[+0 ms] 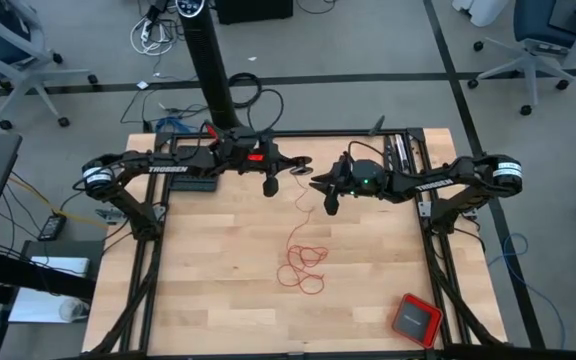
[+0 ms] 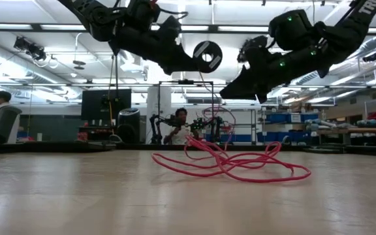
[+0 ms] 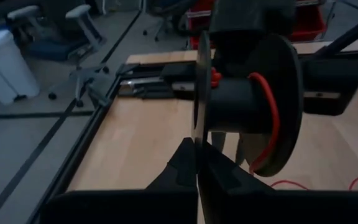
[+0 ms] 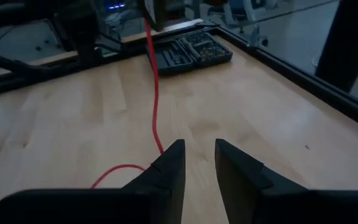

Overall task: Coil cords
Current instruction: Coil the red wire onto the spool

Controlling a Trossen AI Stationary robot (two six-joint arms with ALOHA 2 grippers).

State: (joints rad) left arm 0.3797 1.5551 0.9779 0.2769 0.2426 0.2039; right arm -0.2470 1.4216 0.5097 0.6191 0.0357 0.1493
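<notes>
Red cord (image 1: 303, 262): loose loops, bench (image 1: 208, 290) ctr. L gripper (image 3: 197, 163): jaws clenched on spool (image 3: 247, 106), 12 o'clock. R gripper (image 4: 199, 163): jaws released, beside cord.

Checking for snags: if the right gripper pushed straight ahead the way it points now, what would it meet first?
Probably the red cord, hanging slack just ahead of the open right gripper; beyond it the spool the left gripper holds. Depth is uncertain.

1. At centre frame I see the red cord (image 2: 240, 166) lying in loose loops on the table (image 2: 77, 196).
2. A strand rises toward the black spool (image 2: 207, 55) (upper centre).
3. Both arms hang overhead.
</notes>
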